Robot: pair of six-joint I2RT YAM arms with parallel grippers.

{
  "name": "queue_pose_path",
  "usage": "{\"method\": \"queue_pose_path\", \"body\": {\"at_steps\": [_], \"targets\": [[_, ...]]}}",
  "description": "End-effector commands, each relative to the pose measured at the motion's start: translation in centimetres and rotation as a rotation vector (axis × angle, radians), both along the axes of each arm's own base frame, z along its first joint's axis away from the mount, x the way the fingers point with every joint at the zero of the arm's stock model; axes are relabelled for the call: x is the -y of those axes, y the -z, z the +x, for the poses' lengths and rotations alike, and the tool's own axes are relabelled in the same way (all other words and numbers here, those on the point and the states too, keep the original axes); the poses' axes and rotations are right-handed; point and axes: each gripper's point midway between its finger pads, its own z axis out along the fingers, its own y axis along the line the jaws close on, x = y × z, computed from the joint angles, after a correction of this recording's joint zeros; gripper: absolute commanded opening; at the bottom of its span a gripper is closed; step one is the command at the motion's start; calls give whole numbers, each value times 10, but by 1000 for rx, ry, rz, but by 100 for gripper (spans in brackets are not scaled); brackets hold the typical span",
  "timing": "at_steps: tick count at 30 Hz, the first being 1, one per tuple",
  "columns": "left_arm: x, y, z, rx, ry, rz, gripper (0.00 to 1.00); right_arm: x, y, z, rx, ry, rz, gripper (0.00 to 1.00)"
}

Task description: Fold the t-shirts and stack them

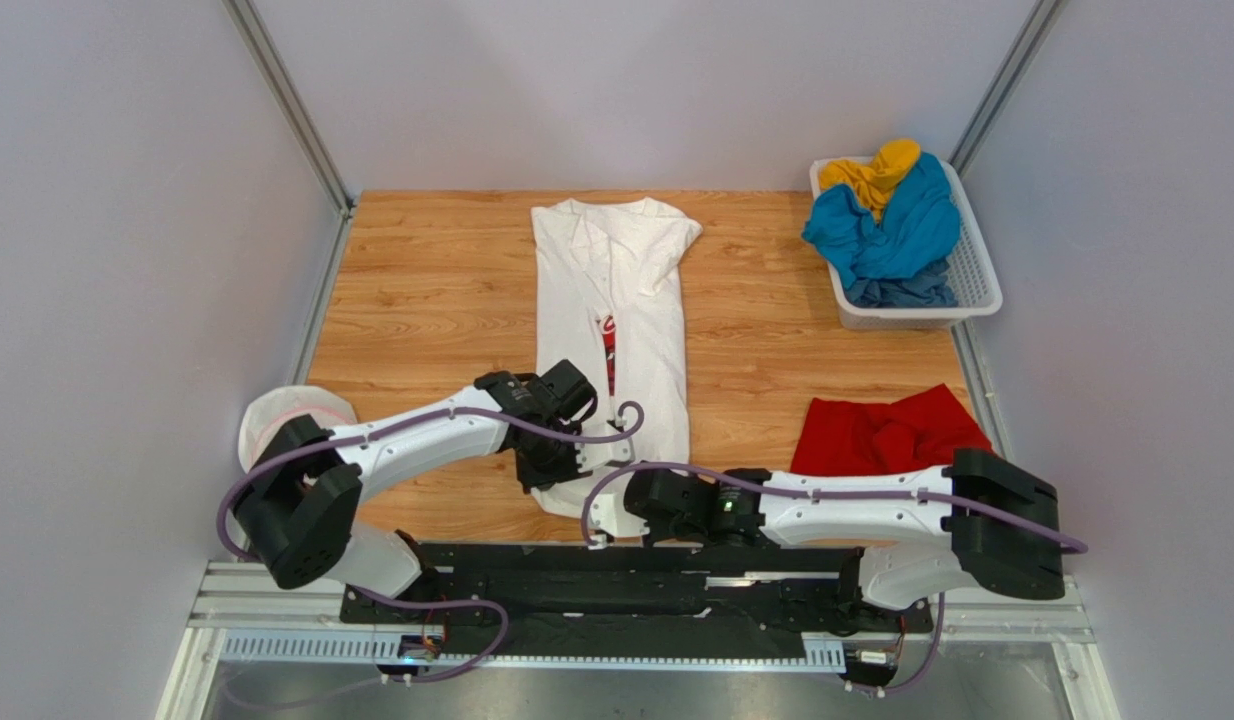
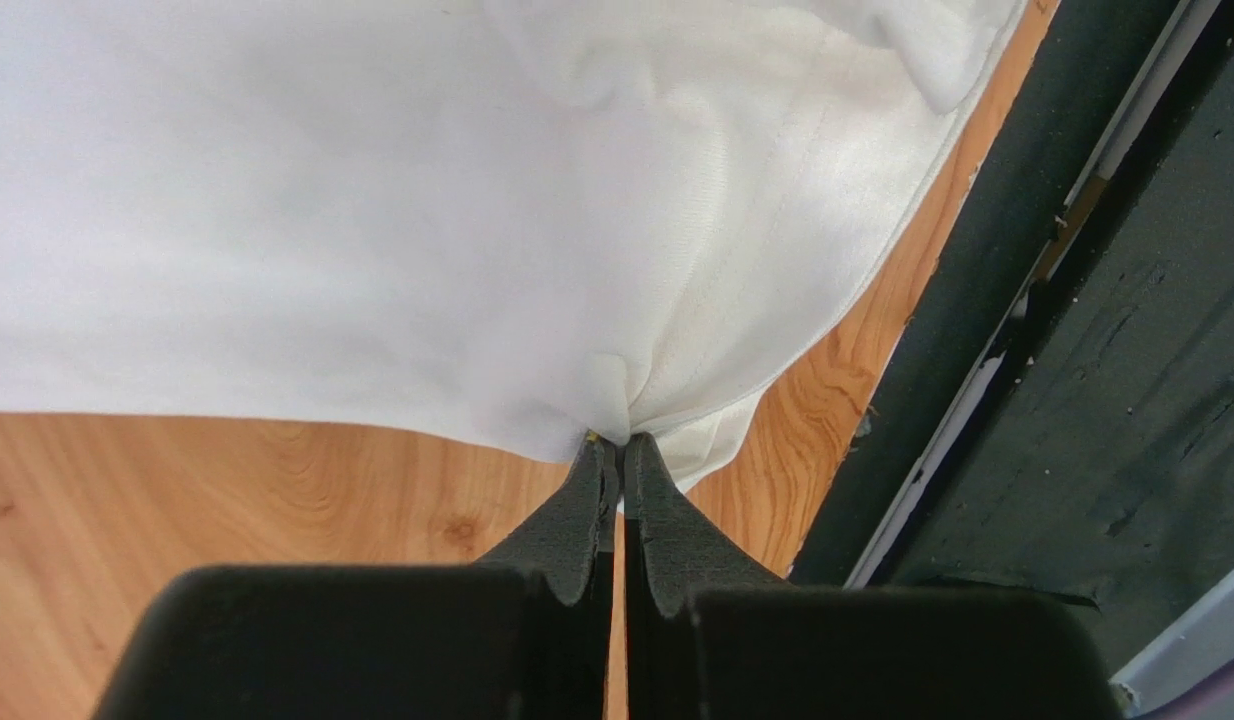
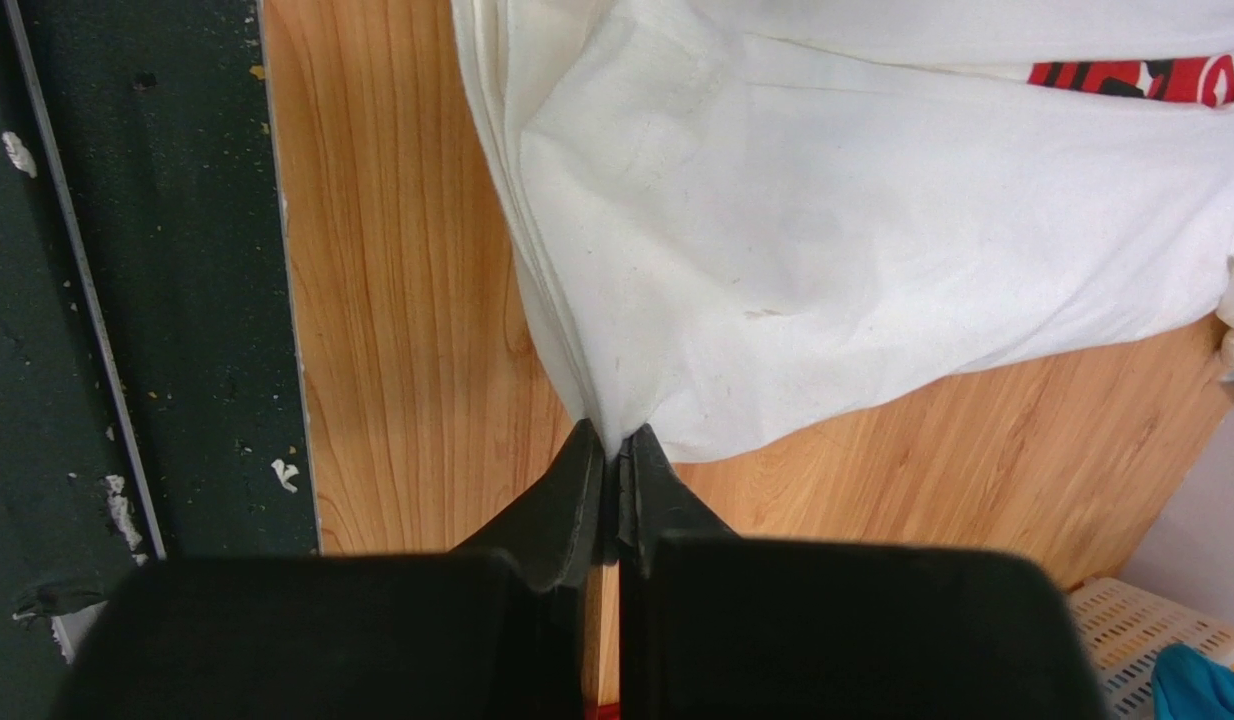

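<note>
Folding partway: left gripper (image 2: 620, 450) and right gripper (image 3: 614, 443) pinch white t-shirt (image 1: 638, 270) at its hem; red t-shirt (image 1: 879, 435), blue t-shirt (image 1: 894, 225) wait right of it.

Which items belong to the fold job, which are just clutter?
Job: white cloth t-shirt with red print, pinched by left claw and right claw; red cloth t-shirt; blue cloth t-shirt; yellow cloth t-shirt.
Clutter: white plastic lattice basket holding the last two.
</note>
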Motion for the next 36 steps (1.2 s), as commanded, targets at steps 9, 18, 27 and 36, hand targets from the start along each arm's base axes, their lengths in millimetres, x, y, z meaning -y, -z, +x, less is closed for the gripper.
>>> {"method": "queue_pose_path", "body": {"at_steps": [9, 18, 27, 36], "targets": [[7, -47, 43, 227, -24, -70, 0, 9, -38, 29, 114, 111, 62, 0], [2, -73, 86, 324, -84, -117, 0, 11, -70, 74, 153, 194, 124, 0], [12, -77, 143, 365, -132, -148, 0, 7, -78, 128, 145, 262, 160, 0], [13, -64, 200, 366, -195, -142, 0, -14, -64, 201, 138, 301, 156, 0]]}}
